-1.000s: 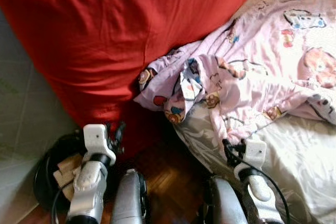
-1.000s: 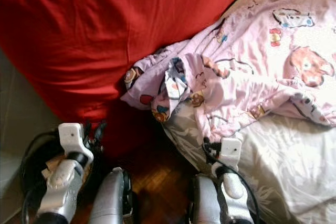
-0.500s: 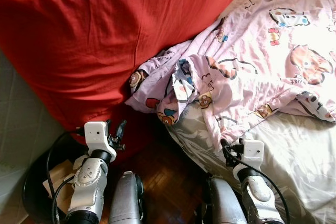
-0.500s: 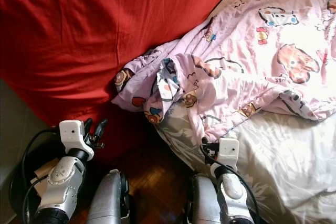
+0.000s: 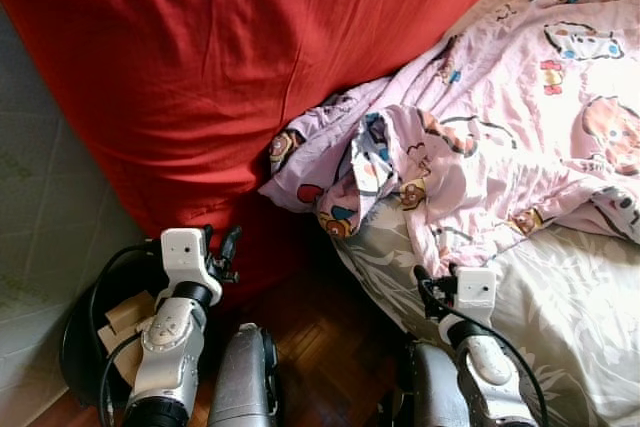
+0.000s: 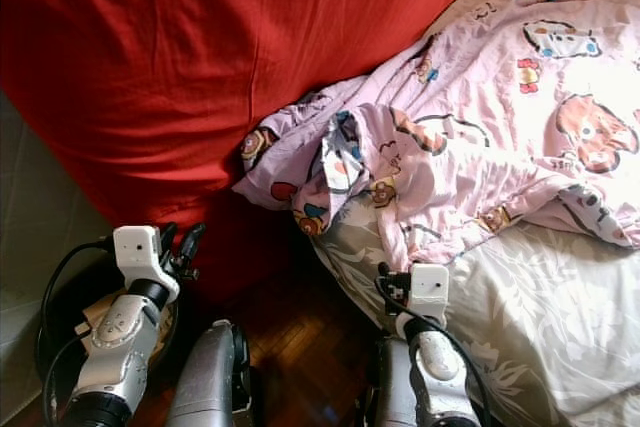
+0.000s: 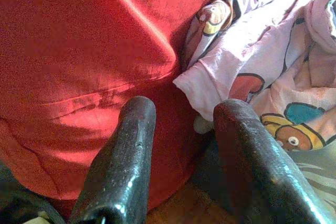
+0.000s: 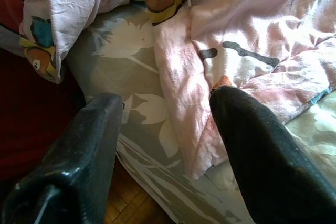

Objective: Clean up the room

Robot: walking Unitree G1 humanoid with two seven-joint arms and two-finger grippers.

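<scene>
A big red cushion (image 6: 200,57) fills ten o'clock. At two o'clock a pink cartoon blanket (image 6: 480,117) lies rumpled on the bed (image 6: 560,327). Both arms sit low over the wood floor (image 6: 300,347).

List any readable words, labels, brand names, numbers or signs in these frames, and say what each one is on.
None can be read.
The pink quilt carries cartoon bears and animal figures, pictures only, no lettering that can be made out.
The red cover, the grey leaf-patterned sheet and the white camera housings on both wrists show no legible markings.
</scene>
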